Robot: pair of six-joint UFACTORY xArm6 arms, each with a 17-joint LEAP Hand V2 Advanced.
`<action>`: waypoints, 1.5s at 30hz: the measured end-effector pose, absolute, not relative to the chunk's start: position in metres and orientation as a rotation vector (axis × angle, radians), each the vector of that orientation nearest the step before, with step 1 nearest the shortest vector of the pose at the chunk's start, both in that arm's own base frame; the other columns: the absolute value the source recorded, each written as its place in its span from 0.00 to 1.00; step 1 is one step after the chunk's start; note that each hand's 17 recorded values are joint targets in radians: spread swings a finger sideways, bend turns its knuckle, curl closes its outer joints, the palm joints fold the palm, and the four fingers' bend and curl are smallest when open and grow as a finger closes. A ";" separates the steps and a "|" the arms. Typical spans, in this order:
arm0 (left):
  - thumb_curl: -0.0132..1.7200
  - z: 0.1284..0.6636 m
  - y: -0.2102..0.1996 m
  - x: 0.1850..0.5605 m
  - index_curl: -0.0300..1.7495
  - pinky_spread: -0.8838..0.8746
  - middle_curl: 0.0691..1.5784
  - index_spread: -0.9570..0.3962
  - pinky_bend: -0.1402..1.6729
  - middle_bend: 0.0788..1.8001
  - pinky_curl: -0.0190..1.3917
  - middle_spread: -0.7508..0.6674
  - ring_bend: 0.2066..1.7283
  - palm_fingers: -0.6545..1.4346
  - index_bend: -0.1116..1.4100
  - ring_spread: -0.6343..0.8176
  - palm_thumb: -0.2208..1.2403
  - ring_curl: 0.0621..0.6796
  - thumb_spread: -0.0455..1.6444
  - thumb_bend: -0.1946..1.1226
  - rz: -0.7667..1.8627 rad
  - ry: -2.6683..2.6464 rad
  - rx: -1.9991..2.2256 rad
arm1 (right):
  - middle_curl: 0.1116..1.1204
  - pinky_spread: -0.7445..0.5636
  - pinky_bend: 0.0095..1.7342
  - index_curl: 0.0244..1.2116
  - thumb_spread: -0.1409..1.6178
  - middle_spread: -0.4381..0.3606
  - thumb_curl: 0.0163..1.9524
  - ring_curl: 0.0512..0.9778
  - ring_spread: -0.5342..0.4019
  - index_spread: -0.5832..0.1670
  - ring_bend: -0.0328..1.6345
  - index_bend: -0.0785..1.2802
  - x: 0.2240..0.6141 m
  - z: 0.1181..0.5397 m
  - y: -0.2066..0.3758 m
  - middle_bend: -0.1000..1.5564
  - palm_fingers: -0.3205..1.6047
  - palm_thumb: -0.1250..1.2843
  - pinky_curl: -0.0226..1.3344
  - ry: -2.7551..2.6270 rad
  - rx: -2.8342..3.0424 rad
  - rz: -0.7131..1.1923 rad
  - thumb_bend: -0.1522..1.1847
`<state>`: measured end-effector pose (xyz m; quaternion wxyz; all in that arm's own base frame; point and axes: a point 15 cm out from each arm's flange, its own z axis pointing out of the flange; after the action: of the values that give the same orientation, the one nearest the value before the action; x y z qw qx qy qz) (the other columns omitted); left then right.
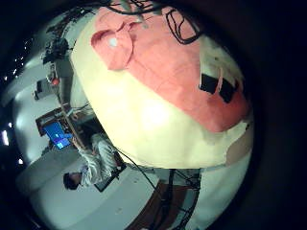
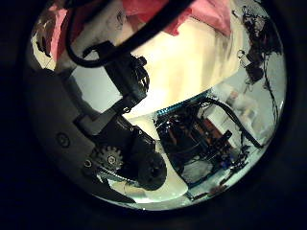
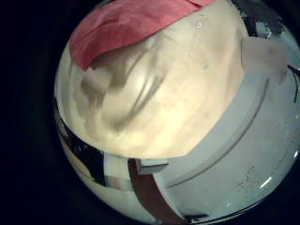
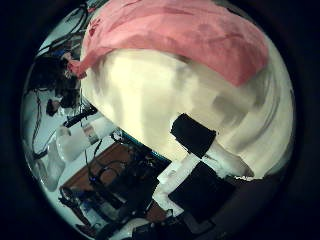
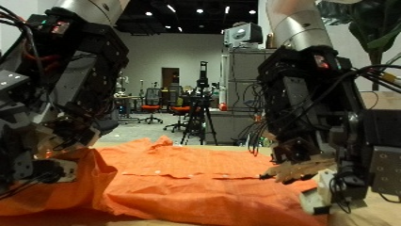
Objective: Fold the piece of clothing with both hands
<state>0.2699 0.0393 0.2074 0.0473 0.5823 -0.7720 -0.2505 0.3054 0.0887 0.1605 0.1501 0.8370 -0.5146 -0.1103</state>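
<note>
Orange garment (image 5: pixel 188 174) lies spread flat on the table (image 5: pixel 363 217), rumpled along its near edge, stretching between the two hands. Left hand (image 5: pixel 44 141) hangs low at one end of the cloth, its lower parts down at cloth level; whether the fingers have any fabric, cannot tell. Right hand (image 5: pixel 320 160) hovers at the other end, fingers pointing down just over the cloth's edge; cannot tell whether they are closed on anything.

Risks, as judged from here:
- Uneven grasp. If one hand catches fabric and the other misses, a lift would skew the cloth and give a crooked fold.
- Near edge is already bunched; fingers could pinch several layers at once and drag a wad.
- Palm views show the cloth sitting close to the table's edge (image 4: pixel 120 120); a hard pull could slide it over.

Surroundings: office chairs (image 5: pixel 153 111) and equipment racks (image 5: pixel 245 89) stand well behind the table. Nothing lies on the cloth itself.
</note>
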 end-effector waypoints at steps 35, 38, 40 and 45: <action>0.19 0.248 0.047 0.251 0.57 0.07 0.39 0.20 0.52 0.56 0.39 0.21 0.51 0.85 0.30 0.07 0.63 0.66 0.80 0.14 -0.787 -2.380 1.642 | 0.50 0.10 0.51 0.51 0.64 0.28 0.45 0.47 0.26 0.32 0.61 0.60 0.338 0.176 0.083 0.51 0.87 0.93 0.34 -1.463 2.396 0.022 0.33; 0.19 0.258 0.050 0.240 0.58 0.07 0.39 0.20 0.51 0.56 0.39 0.21 0.51 0.85 0.31 0.07 0.63 0.66 0.80 0.14 -0.799 -2.380 1.596 | 0.52 0.12 0.53 0.53 0.63 0.30 0.49 0.48 0.28 0.35 0.63 0.64 0.325 0.189 0.076 0.55 0.86 0.91 0.35 -1.464 2.381 0.018 0.35; 0.19 0.264 0.051 0.232 0.58 0.07 0.39 0.20 0.51 0.56 0.39 0.21 0.51 0.85 0.30 0.07 0.63 0.66 0.80 0.14 -0.810 -2.377 1.549 | 0.53 0.12 0.54 0.54 0.62 0.32 0.52 0.49 0.28 0.37 0.65 0.66 0.313 0.200 0.070 0.58 0.86 0.90 0.35 -1.463 2.361 0.008 0.36; 0.19 0.285 0.052 0.214 0.58 0.07 0.39 0.20 0.51 0.56 0.39 0.22 0.51 0.85 0.30 0.07 0.63 0.67 0.80 0.14 -0.806 -2.382 1.472 | 0.53 0.14 0.56 0.55 0.59 0.34 0.60 0.50 0.29 0.39 0.67 0.70 0.292 0.231 0.059 0.62 0.84 0.87 0.37 -1.479 2.365 0.028 0.39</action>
<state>0.2145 0.0524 0.2846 0.1135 0.5020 -0.8122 -0.2747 0.2921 0.0591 0.2313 0.1751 0.8346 -0.5221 0.0100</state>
